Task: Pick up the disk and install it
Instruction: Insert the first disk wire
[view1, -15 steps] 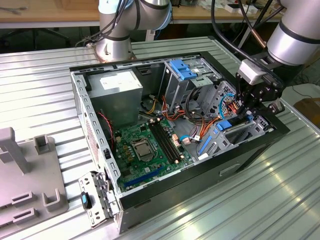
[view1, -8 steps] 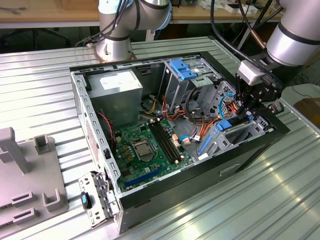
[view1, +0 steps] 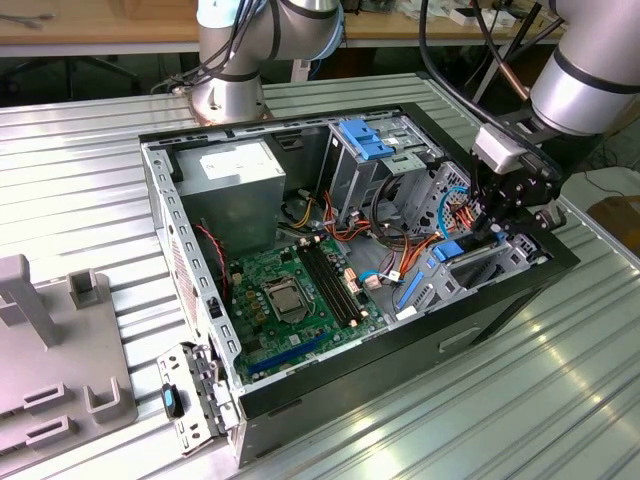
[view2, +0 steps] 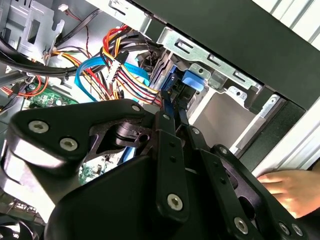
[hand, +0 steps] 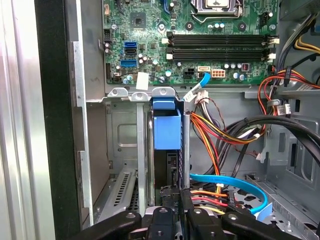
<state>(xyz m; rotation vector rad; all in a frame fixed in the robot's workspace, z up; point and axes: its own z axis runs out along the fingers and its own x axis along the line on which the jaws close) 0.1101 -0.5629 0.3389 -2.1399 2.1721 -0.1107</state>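
Gripper (view1: 497, 228) low inside open computer case (view1: 160, 215), at drive bay (hand: 120, 150) on exterior view's right. Fingers (hand: 167, 220) closed narrow on the disk (hand: 166, 135), gripping its edge. Disk stands on edge in bay slot, blue carrier end toward motherboard (hand: 200, 40). Coloured cables (hand: 225, 135) just beside. Person's hand (view2: 287, 187) is outside the case, beside it.

One disk (hand: 166, 150), one computer case (view1: 420, 330), two robot arms (view1: 590, 80).

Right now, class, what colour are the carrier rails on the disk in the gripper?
Bright blue, clearest on the disk in the first wrist view.
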